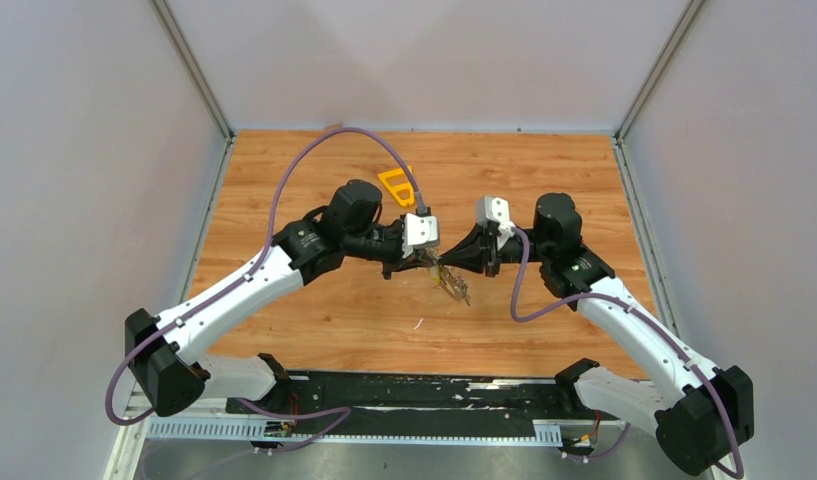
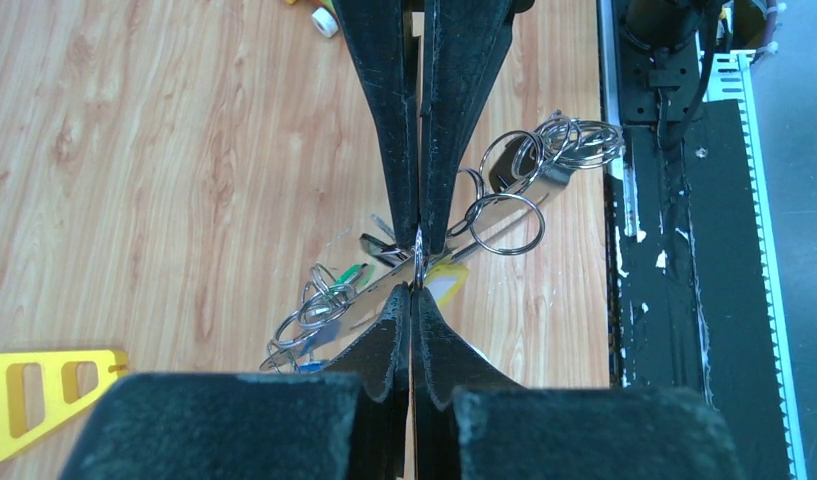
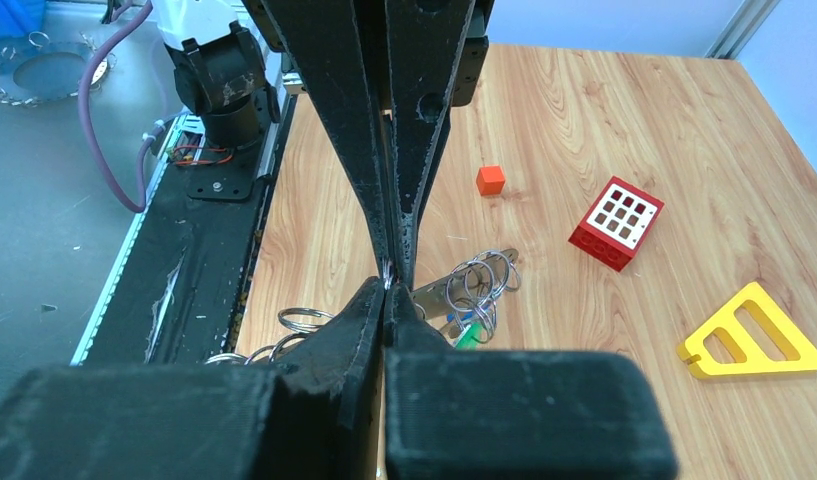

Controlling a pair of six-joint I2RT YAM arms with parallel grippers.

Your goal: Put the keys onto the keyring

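Both claws are clenched, tips butted nose to nose over the wooden surface point(image 1: 314, 310). The left claw point(image 2: 411, 300) and right claw point(image 3: 386, 298) meet at one point, and a thin bit of bright metal glints right in that pinch. I can't tell which piece it is, or whether either claw truly grips it. The keyring point(image 3: 434, 291), a grey metal bar, lies directly under the tips and runs out to either side. Small wire rings point(image 2: 584, 140) bunch up along it. The keys point(image 2: 446, 287) cluster just below the meeting point, with yellow and green tags showing. The yellow triangular frame point(image 3: 752, 335) sits well off behind the left claw. The orange block point(image 3: 490, 180) and red brick point(image 3: 616, 223) are beyond the tips, apart from the bundle.
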